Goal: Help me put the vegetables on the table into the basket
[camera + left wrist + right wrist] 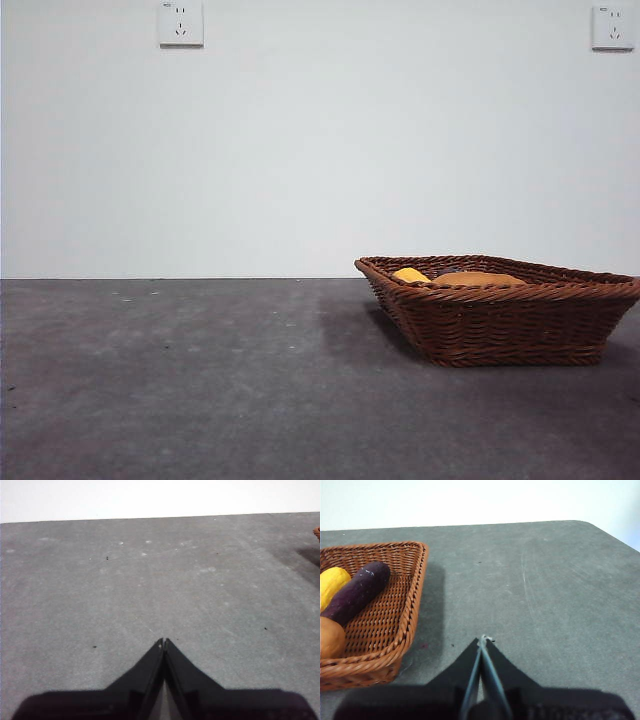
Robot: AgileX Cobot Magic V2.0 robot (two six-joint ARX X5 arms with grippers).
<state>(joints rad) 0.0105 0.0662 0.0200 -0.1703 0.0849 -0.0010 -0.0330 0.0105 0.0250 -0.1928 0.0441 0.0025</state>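
Observation:
The brown wicker basket [500,320] stands on the grey table [200,380] at the right in the front view. Inside it lie the yellow corn cob [410,274] and the tan potato [478,280]. The right wrist view shows the basket [395,605] holding the corn [331,582], the dark purple vegetable [357,592] and the potato [329,637]. My right gripper [483,640] is shut and empty, beside the basket over bare table. My left gripper [163,641] is shut and empty over bare table, with only the basket's corner [317,531] at the picture's edge.
A white wall with two sockets [180,22] stands behind the table. The table's rounded far corner [600,527] shows in the right wrist view.

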